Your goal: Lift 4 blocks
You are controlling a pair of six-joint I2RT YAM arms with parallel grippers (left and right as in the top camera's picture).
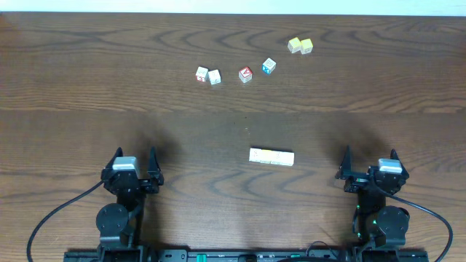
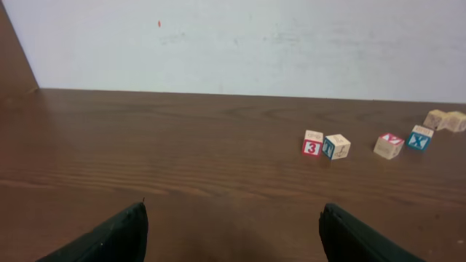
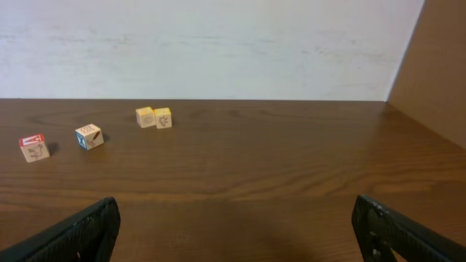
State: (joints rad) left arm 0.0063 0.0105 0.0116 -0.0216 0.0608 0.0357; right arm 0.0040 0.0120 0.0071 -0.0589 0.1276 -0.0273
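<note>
4 blocks touching in row, long axis L-R.

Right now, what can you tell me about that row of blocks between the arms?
The row of blocks is four tiny, seemingly wooden cubes pressed side by side in a nearly straight line. Tops are cream, one yellower, with faint marks. It lies on the brown table, nothing else touching it.

Left tool splayed, right tool splayed
</note>
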